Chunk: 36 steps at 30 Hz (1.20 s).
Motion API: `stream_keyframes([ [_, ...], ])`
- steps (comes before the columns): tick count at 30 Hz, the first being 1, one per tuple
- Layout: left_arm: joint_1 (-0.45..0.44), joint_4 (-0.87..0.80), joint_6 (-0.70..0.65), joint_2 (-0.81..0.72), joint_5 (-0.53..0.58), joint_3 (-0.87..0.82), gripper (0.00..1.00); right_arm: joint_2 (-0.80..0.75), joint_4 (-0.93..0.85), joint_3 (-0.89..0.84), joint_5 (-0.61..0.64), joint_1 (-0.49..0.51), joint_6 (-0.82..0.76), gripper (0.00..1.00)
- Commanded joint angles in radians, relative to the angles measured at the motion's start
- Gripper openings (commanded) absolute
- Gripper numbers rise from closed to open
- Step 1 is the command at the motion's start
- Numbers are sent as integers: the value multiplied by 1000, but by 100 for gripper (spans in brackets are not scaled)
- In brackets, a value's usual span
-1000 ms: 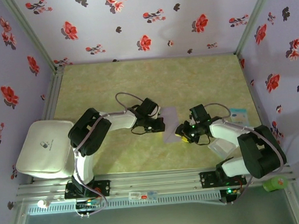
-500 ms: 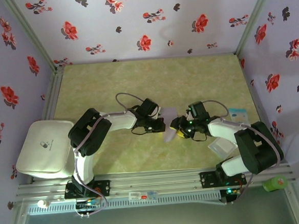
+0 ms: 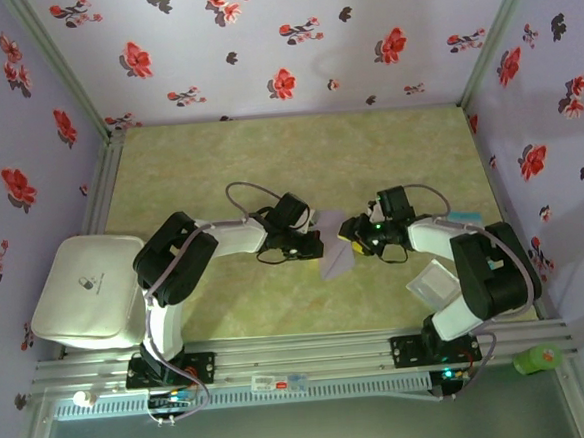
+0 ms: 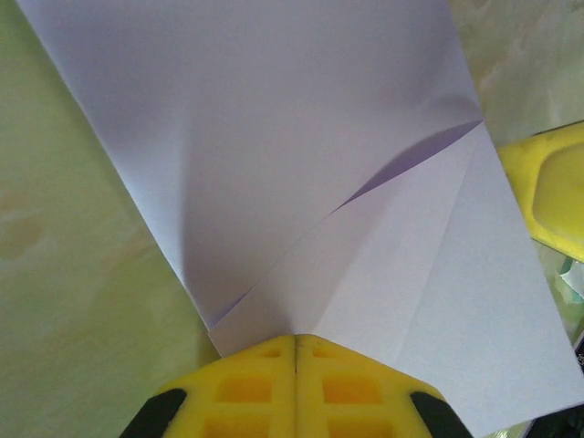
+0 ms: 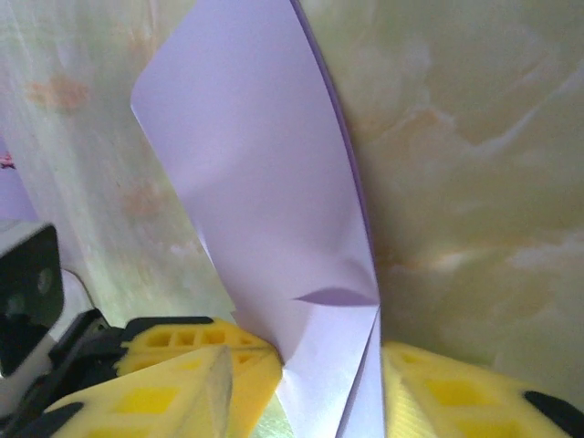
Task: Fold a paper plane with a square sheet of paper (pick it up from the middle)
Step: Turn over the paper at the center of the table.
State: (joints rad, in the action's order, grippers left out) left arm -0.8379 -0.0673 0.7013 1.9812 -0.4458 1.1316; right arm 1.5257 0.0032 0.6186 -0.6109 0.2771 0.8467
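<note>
Blue card (image 3: 463, 219) and clear plastic square (image 3: 435, 281) are lying near the table's right edge, well apart from the work. Partly folded lavender paper sheet (image 3: 333, 248) is sitting mid-table. Left claw (image 4: 295, 360) is clamping its edge, fingers together. Right claw (image 5: 310, 365) is straddling the opposite edge, fingers apart. Both arms are reaching inward, low.
</note>
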Motion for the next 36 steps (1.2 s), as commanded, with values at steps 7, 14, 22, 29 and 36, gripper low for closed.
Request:
stream_keyframes([
  [7, -20, -41, 18, 4, 25, -41, 0, 37, 89, -8, -51, -18, -8, 35],
  [14, -19, -37, 4, -5, 24, -37, 0, 87, 123, -13, -42, -23, 7, 28],
  [22, -15, 45, 27, -64, 21, -69, 0, 98, 99, -5, -22, -30, -13, 11],
  [29, 13, 193, 81, -256, 85, -165, 9, 14, 97, 3, -60, -25, -40, 1],
  [36, 44, 248, 95, -510, 241, -306, 20, -167, -361, 159, 246, 57, -297, 1],
])
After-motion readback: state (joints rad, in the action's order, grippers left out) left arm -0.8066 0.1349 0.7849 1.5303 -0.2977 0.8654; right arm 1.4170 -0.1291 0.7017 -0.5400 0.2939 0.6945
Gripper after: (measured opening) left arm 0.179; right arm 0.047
